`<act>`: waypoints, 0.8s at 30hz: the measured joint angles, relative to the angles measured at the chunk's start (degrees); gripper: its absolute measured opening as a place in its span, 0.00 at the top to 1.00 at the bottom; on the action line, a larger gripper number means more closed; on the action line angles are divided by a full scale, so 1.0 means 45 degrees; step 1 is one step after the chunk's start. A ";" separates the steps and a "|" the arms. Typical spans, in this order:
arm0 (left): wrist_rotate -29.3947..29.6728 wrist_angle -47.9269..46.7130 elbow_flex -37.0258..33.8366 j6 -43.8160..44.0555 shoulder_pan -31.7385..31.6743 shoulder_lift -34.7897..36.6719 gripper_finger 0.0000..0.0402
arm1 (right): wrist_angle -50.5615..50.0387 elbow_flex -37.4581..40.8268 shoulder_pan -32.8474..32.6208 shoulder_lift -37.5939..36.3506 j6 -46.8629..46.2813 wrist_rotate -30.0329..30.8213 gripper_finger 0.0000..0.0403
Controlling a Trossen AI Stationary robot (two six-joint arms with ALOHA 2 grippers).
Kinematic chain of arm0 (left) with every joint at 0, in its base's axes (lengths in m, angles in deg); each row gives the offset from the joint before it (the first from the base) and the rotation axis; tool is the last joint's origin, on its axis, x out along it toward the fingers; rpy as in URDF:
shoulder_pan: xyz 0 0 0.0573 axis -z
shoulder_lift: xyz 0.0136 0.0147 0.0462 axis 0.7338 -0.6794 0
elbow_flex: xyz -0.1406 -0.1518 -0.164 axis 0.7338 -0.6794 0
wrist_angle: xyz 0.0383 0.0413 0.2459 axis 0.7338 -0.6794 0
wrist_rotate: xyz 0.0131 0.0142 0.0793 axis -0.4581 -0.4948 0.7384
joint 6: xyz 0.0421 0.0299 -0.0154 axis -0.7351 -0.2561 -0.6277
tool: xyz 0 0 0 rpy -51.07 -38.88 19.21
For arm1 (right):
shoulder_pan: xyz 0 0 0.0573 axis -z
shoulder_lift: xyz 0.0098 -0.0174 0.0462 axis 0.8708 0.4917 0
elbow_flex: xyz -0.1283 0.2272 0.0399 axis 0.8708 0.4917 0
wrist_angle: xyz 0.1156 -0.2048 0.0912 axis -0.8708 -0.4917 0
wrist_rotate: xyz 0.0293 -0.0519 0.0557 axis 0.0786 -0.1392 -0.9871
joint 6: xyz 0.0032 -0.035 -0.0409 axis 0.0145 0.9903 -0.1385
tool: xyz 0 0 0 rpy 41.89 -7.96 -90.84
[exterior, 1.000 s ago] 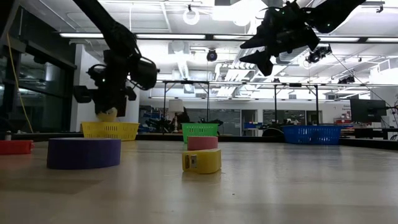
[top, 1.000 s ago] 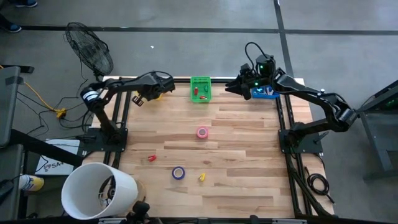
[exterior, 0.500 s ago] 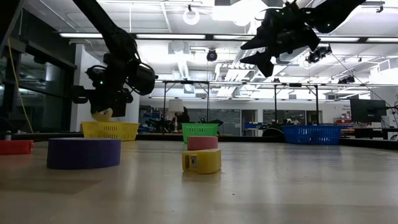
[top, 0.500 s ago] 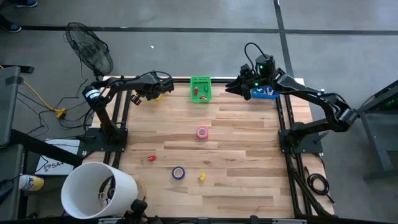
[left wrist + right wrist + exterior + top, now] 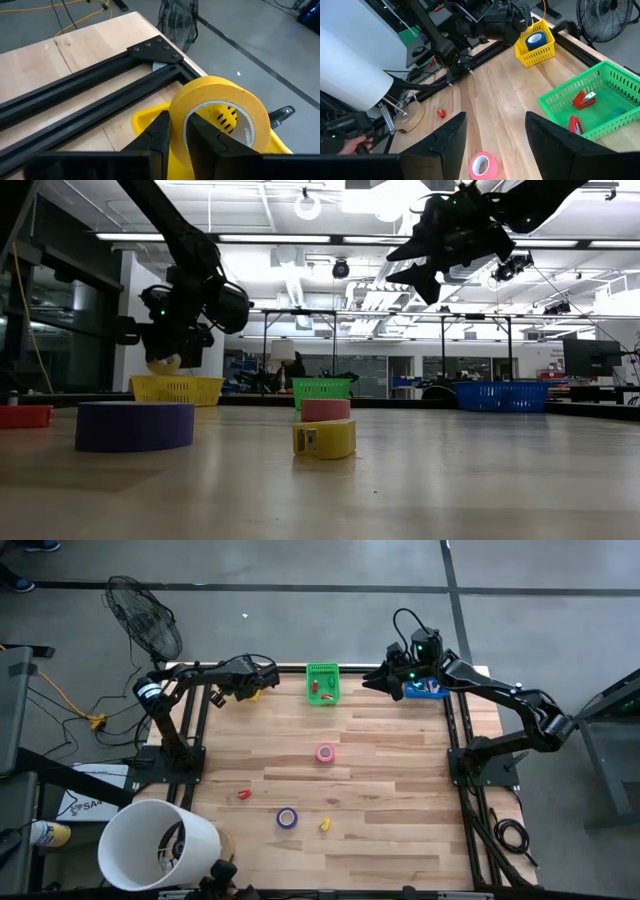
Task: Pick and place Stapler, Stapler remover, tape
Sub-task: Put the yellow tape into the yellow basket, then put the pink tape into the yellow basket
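My left gripper (image 5: 180, 132) is shut on a yellow tape roll (image 5: 220, 95) above the yellow basket (image 5: 145, 120) at the table's far left; it also shows in the low view (image 5: 165, 362). In the right wrist view the basket (image 5: 536, 44) holds a blue roll. Pink (image 5: 325, 752) and purple (image 5: 287, 818) rolls and a small yellow (image 5: 325, 825) tool lie flat on the table. The green basket (image 5: 322, 683) holds red stapler tools (image 5: 582, 99). My right gripper (image 5: 495, 120) is open and empty, high near the blue basket (image 5: 425, 690). My left gripper pinches the yellow roll's wall (image 5: 177, 112). One finger (image 5: 202, 142) is inside the ring's open centre and one finger (image 5: 159, 135) is outside. The roll is lifted clear above the yellow basket and stands on edge, its hole facing sideways.
A small red piece (image 5: 244, 795) lies near the table's left side. A large white bucket (image 5: 155, 845) stands off the near left corner and a fan (image 5: 145, 615) off the far left. Black frame rails (image 5: 100, 95) run along the table's edges.
My left gripper, still holding the yellow roll, has shifted a little toward the table's left edge over the yellow basket, then kept still.
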 joint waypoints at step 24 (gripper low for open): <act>-0.1391 0.0316 0.0000 0.0008 0.0002 0.0000 0.69 | -0.0241 0.0005 0.0003 0.0000 0.0000 -0.0073 0.52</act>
